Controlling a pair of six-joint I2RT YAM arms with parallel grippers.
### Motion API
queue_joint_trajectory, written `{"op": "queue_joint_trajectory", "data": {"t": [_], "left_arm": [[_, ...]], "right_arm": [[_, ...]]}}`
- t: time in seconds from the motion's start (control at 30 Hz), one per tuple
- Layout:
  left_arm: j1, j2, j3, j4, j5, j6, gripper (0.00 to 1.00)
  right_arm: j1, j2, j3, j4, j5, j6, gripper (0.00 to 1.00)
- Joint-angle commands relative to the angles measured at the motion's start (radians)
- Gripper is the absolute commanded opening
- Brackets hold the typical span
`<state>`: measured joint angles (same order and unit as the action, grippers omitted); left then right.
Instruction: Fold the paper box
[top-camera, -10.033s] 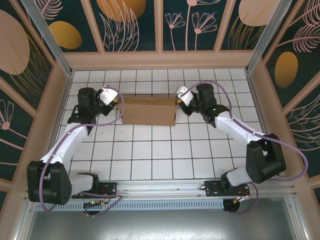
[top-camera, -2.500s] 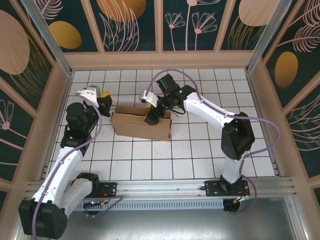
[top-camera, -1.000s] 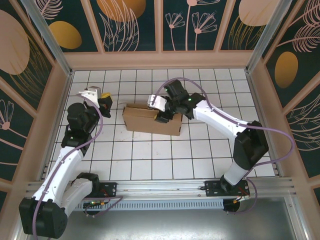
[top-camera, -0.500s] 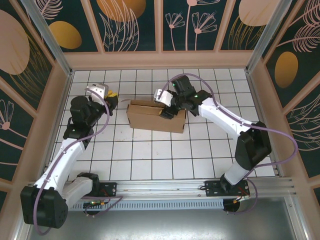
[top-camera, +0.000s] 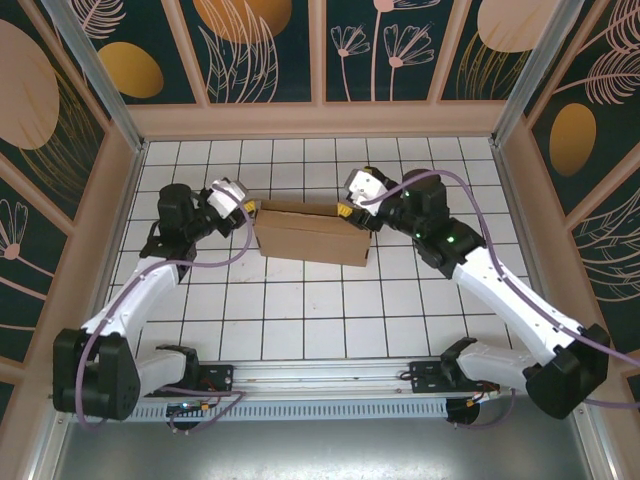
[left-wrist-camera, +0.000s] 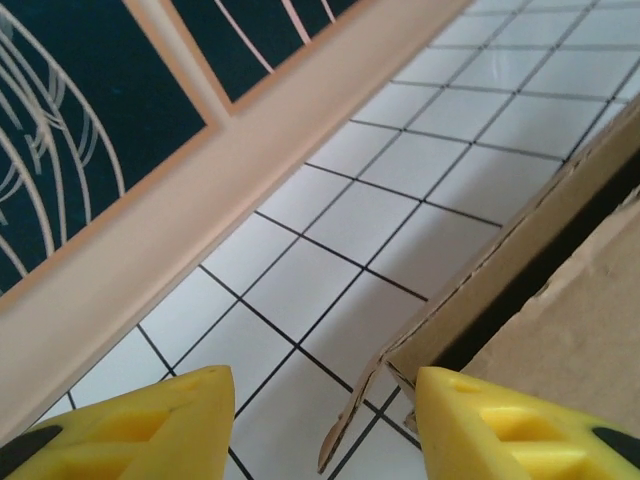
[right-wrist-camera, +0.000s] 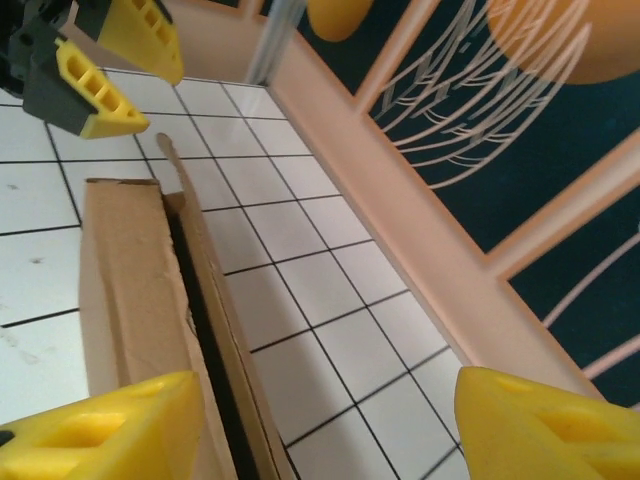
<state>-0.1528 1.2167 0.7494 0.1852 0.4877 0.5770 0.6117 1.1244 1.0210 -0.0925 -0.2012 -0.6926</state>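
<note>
The paper box (top-camera: 312, 240) lies on the white gridded worktop (top-camera: 300, 310), ringed by dark floral wall panels (top-camera: 262, 45), between the left tool (top-camera: 241, 208) and the right tool (top-camera: 347, 211), each with fingers spread apart at one of its far corners.

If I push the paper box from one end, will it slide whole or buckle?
Likely light: the paper box is hollow corrugated card on smooth tiles, so it should slide. Probably flexes too: a flap hangs loose at its corner, and its top seam gapes.
</note>
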Motion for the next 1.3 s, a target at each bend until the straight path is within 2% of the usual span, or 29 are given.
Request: {"op": "queue_joint_trajectory", "data": {"t": [0.0, 0.17, 0.3, 0.47, 0.73, 0.83, 0.93, 1.07, 1.27], "left_arm": [[0.006, 0.055, 0.065, -0.034, 0.091, 0.131, 0.49], [0.006, 0.069, 0.043, -0.020, 0.097, 0.124, 0.45], [0.006, 0.093, 0.036, -0.018, 0.067, 0.136, 0.43], [0.006, 0.130, 0.062, -0.026, 0.054, 0.127, 0.33], [0.006, 0.149, 0.088, -0.036, 0.057, 0.115, 0.22], [0.006, 0.155, 0.087, -0.047, 0.054, 0.127, 0.14], [0.006, 0.155, 0.082, -0.042, 0.046, 0.130, 0.05], [0.006, 0.158, 0.092, -0.046, 0.050, 0.132, 0.00], [0.006, 0.158, 0.098, -0.050, 0.060, 0.130, 0.00]], "right_arm": [[-0.009, -0.035, -0.024, -0.021, 0.065, -0.048, 0.66], [-0.039, -0.145, -0.123, 0.012, 0.106, -0.041, 0.61], [-0.100, -0.181, -0.192, 0.055, 0.048, -0.002, 0.57], [-0.114, -0.191, -0.246, 0.105, 0.056, -0.009, 0.56], [-0.152, -0.157, -0.274, 0.131, 0.061, -0.005, 0.54], [-0.175, -0.143, -0.293, 0.150, 0.056, -0.021, 0.54], [-0.206, -0.125, -0.311, 0.182, 0.000, -0.036, 0.54], [-0.232, -0.075, -0.297, 0.183, -0.041, -0.053, 0.54], [-0.252, 0.019, -0.253, 0.194, -0.064, -0.055, 0.53]]}}
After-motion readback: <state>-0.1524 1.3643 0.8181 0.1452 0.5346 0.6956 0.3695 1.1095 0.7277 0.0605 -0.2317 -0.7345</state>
